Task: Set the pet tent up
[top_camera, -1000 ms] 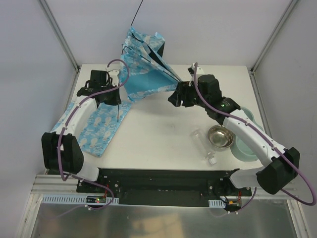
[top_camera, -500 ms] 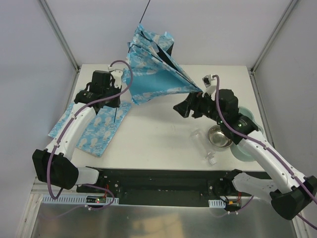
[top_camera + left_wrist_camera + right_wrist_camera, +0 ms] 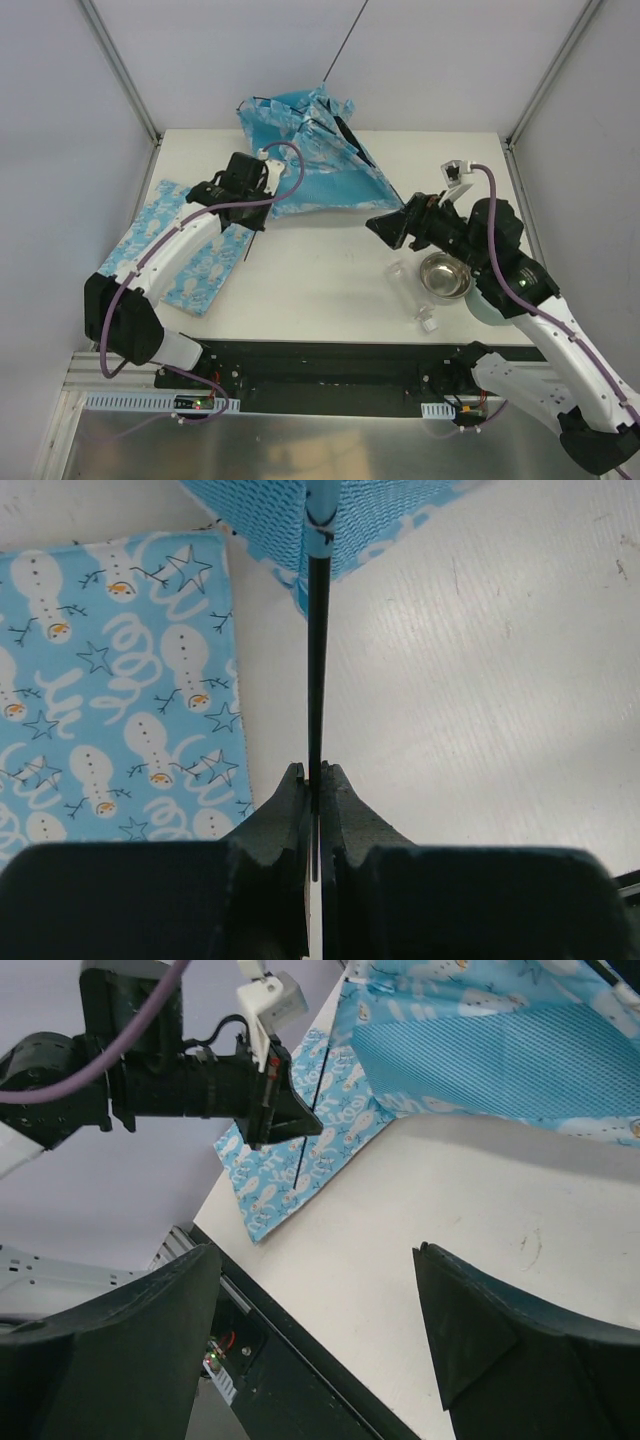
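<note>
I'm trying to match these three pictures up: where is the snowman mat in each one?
Top external: snowman mat on the left of the table.
Left wrist: mat fills the upper left.
Right wrist: mat sits centre-left.
Shared landmark: the black pole pinched by the left gripper.

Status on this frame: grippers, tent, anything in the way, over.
Left gripper shut on black pole. Right gripper open, empty. Pet tent crumpled at far table edge, not yet up. Metal bowl and bottle by right arm, apart from tent.
</note>
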